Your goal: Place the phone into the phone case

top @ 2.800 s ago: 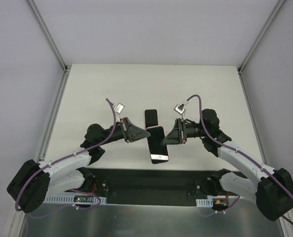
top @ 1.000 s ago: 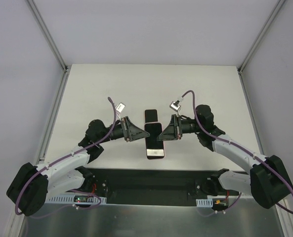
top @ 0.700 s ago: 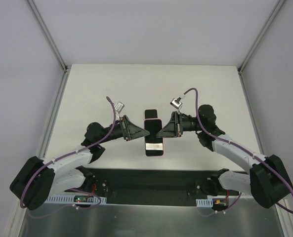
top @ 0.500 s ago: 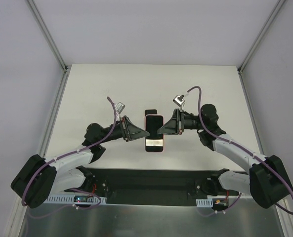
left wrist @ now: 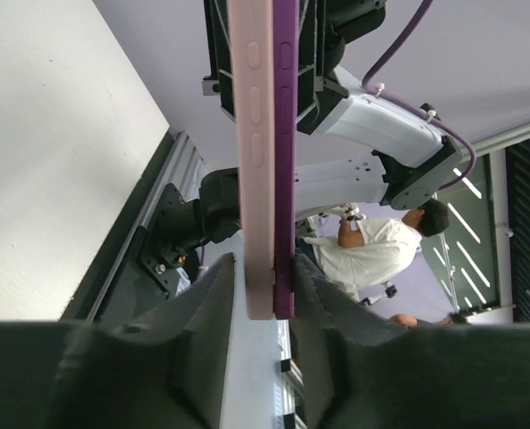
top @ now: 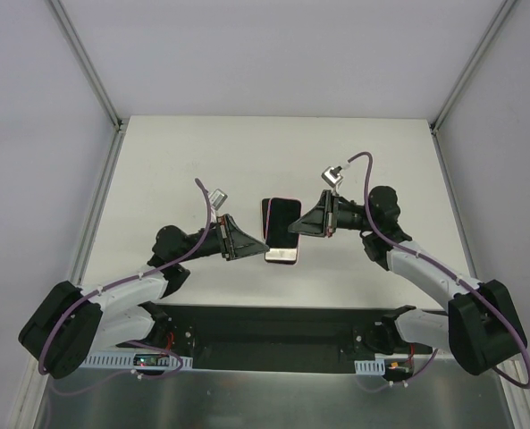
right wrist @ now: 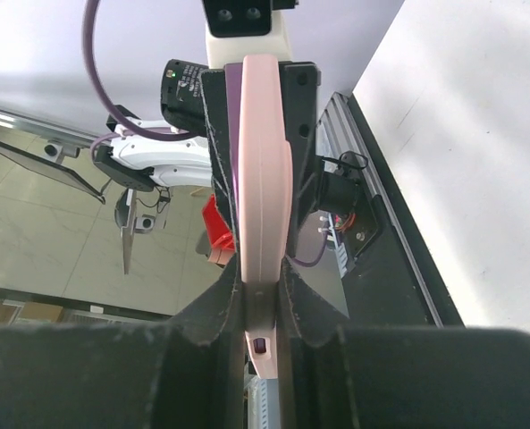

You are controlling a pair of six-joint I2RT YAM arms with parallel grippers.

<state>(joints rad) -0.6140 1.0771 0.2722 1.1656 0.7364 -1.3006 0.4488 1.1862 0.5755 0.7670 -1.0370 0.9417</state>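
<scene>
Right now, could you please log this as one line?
left gripper shut on phone case and phone | right gripper shut on phone case | held aloft

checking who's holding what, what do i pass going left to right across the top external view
left arm's black tool → pink rectangular phone case with dark-screened phone → right arm's black tool
</scene>
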